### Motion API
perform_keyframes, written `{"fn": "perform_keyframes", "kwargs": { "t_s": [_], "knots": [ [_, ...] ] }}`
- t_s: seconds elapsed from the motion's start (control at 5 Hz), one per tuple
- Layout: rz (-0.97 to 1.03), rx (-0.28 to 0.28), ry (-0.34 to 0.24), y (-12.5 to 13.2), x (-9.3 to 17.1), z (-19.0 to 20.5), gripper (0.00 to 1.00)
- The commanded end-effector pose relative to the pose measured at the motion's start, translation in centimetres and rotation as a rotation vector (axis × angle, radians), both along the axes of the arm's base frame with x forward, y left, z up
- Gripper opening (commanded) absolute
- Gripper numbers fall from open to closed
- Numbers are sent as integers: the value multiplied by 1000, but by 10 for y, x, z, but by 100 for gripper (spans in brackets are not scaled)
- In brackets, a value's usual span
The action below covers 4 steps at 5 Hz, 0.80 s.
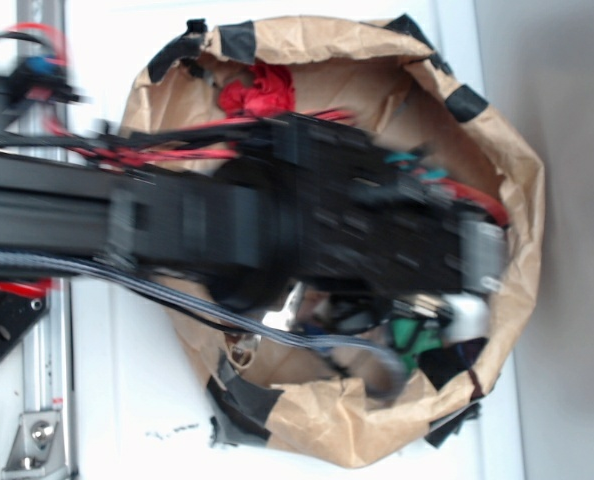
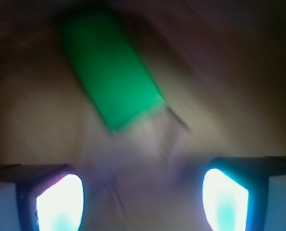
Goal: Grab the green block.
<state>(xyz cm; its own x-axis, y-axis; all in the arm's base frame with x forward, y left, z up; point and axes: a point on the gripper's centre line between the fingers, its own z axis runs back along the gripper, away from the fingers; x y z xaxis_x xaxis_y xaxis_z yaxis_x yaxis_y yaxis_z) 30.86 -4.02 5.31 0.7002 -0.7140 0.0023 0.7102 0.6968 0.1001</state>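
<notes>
Wrist view: the gripper [image 2: 142, 199] appears at the bottom edge as two glowing fingertips [image 2: 60, 202], one at the lower left and one at the lower right, standing wide apart with nothing between them. The green block [image 2: 109, 72] lies flat above the gap, in the upper left centre of the picture, its long axis running diagonally from upper left to lower right. It is clear of both fingertips. The whole picture is smeared, so the block's edges and the pale brown surface under it are soft. A faint greyish shape just beside the block's lower right corner cannot be identified.

Exterior view: the black robot arm [image 1: 277, 225] reaches from the left across a crumpled brown paper bag [image 1: 517, 190] whose rolled rim is patched with black tape [image 1: 239, 40]. The arm covers most of the bag's interior and is itself blurred. A red cloth wad [image 1: 259, 95] sits inside the bag near its upper rim, above the arm. A small patch of the green block [image 1: 409, 335] shows below the arm near the bag's lower right wall. The bag rests on a white table [image 1: 127, 400].
</notes>
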Motion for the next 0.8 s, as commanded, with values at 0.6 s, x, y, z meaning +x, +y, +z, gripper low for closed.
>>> {"fn": "perform_keyframes", "kwargs": {
  "t_s": [0.6],
  "knots": [
    [-130,-117,-133,-50,-17,28,100]
  ]
}}
